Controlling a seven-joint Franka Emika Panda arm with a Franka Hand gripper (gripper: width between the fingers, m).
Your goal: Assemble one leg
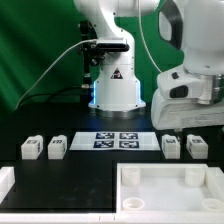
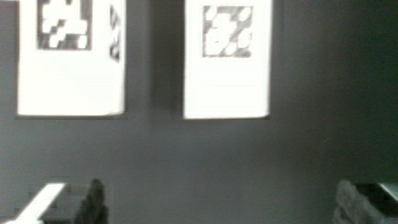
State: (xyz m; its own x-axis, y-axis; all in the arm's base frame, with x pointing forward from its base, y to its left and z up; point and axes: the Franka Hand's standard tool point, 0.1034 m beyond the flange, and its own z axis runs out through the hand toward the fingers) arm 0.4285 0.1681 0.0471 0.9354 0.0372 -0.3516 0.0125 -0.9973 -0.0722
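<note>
Four small white legs stand in a row on the black table, each with a black marker on it. Two are on the exterior view's left [image 1: 30, 148] [image 1: 57, 146] and two on its right [image 1: 171, 145] [image 1: 196, 146]. My gripper [image 1: 186, 128] hangs just above the right pair. In the wrist view two legs [image 2: 71, 55] [image 2: 228, 55] lie side by side ahead of the gripper [image 2: 217, 205]. Its fingers [image 2: 63, 205] are wide apart and hold nothing. They touch no leg.
The marker board [image 1: 112, 140] lies between the two pairs of legs. A large white tray-like base [image 1: 170, 178] with raised walls sits at the front right. Another white piece [image 1: 5, 183] is at the front left edge. The robot's base [image 1: 115, 85] stands behind.
</note>
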